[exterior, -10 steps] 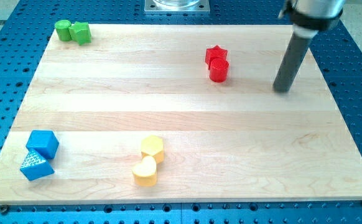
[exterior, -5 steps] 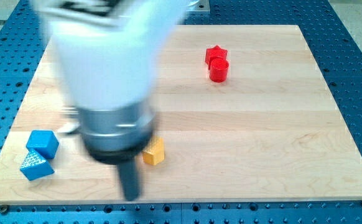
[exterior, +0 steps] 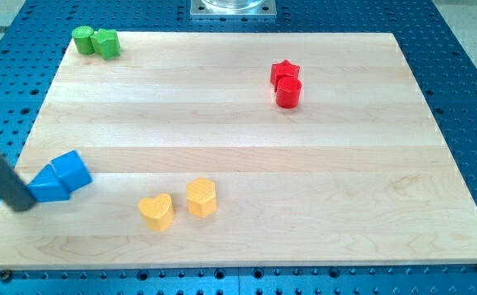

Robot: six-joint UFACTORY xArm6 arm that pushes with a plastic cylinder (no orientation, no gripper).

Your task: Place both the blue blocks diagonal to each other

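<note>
Two blue blocks sit touching at the view's lower left of the wooden board (exterior: 238, 147): a blue cube (exterior: 73, 168) up and to the right, and a blue triangular block (exterior: 48, 186) down and to the left of it. My dark rod comes in from the view's left edge. My tip (exterior: 21, 205) rests just left of the blue triangular block, touching or almost touching it.
A yellow heart block (exterior: 156, 211) and a yellow hexagonal block (exterior: 201, 197) lie side by side at the bottom middle. A red star block (exterior: 284, 71) and a red cylinder (exterior: 288, 92) are at the upper right. Two green blocks (exterior: 95, 40) are at the top left corner.
The rod swept from the upper right across the board to the lower left. The blue blocks shifted up and right. The yellow heart slid left, beside the hexagon.
</note>
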